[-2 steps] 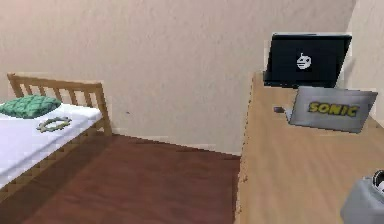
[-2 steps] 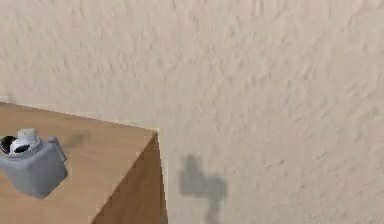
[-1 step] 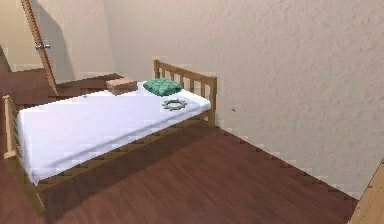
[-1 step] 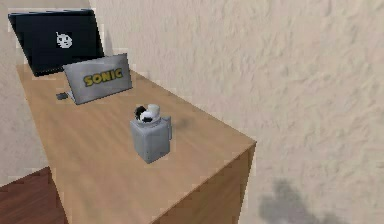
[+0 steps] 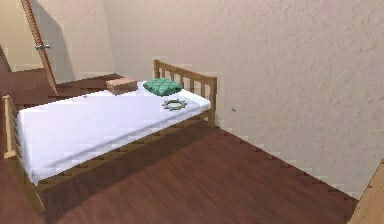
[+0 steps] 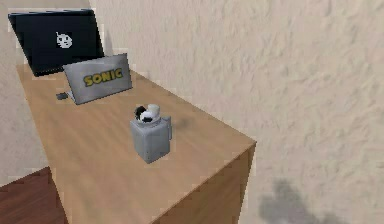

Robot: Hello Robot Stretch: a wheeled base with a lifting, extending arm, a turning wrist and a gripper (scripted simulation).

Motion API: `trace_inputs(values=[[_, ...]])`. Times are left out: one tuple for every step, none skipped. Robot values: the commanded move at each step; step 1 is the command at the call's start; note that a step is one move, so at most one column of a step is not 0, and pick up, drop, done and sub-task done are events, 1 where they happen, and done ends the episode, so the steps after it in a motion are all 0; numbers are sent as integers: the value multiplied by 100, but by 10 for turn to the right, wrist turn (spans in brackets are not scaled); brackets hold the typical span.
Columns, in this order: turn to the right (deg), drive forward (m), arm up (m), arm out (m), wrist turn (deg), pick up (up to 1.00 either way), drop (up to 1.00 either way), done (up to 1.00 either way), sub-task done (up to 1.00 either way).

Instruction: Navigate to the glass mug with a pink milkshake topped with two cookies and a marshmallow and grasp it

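A small pale grey mug-shaped thing (image 6: 152,133) stands upright on a light wooden desk (image 6: 95,150), near the middle of its top in the arm side view. Dark and white lumps stick out of its top, and a handle-like bump shows on its right side. I see no pink in it.
On the desk's far end stand a dark screen (image 6: 55,40) and a grey panel with yellow lettering (image 6: 98,76). In the forward view a wooden bed (image 5: 100,125) with a white sheet, green pillow (image 5: 162,87) and brown box (image 5: 121,85) stands against the wall; a door (image 5: 45,40) lies beyond. Dark wood floor (image 5: 200,185) lies before it.
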Motion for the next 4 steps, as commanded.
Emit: trace_inputs(values=[[0, 0, 38, 0, 0, 0, 0, 0, 0], [0, 0, 0, 18, 0, 0, 0, 0, 0], [0, 0, 0, 0, 450, 0, 0, 0, 0], [0, 0, 0, 0, 450, 0, 0, 0, 0]])
